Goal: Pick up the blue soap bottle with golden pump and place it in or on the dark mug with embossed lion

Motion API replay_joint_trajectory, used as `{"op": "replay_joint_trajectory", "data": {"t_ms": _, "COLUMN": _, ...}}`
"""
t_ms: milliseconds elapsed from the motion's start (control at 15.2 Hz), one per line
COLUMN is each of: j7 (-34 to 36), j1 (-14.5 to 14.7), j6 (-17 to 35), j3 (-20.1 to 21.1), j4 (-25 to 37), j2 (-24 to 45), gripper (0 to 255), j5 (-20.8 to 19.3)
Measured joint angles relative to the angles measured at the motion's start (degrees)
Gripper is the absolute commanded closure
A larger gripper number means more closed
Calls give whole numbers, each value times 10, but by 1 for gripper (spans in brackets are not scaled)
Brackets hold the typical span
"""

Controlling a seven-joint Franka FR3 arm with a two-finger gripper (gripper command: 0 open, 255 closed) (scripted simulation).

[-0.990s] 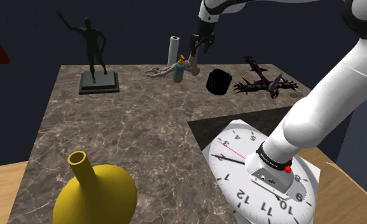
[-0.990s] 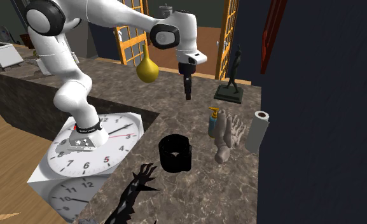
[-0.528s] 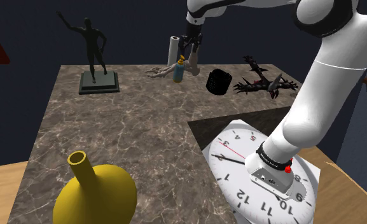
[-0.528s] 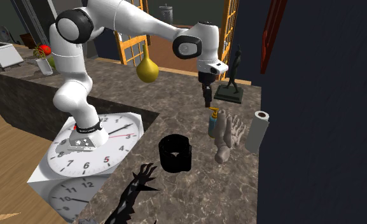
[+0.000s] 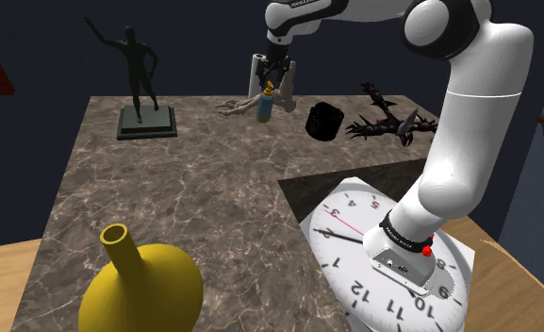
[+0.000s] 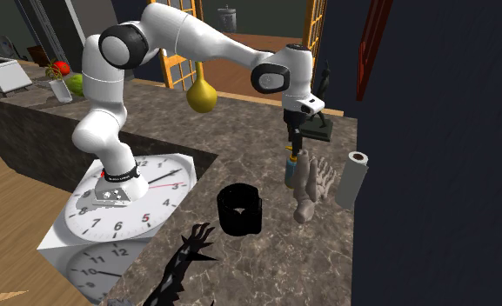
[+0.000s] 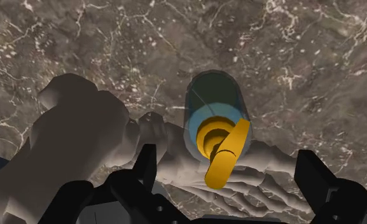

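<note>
The blue soap bottle [image 5: 264, 108] with its golden pump [image 7: 223, 150] stands upright at the far side of the marble top, against a pale bony foot sculpture [image 7: 86, 133]. My gripper [image 5: 279, 83] hangs straight above the bottle [image 6: 290, 170], pointing down. In the wrist view its black fingers [image 7: 144, 169] stand wide apart on either side of the pump and touch nothing, so my gripper [image 7: 226, 173] is open. The dark mug [image 5: 324, 121] sits on the marble a short way toward the shoulder view's right of the bottle, and nearer the camera in the second exterior view [image 6: 240, 209].
A white paper roll [image 5: 256, 72] stands just behind the bottle. A dark figure statue [image 5: 140, 87] is at the far left, a black spiky figure [image 5: 388, 121] beyond the mug, a yellow vase [image 5: 142, 288] near the front. The clock-faced stand [image 5: 392, 255] is at lower right.
The arm has swung toward the shoulder view's left and come lower, bringing the gripper from beside the bottle to right over its pump. Bottle and mug have not moved.
</note>
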Motion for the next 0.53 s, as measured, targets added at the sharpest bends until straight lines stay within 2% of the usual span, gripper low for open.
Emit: {"op": "replay_joint_trajectory", "data": {"t_ms": 528, "j7": -1, "j1": -1, "j6": 23, "j3": 0, "j4": -12, "j2": 10, "gripper": 0, "j5": 2}}
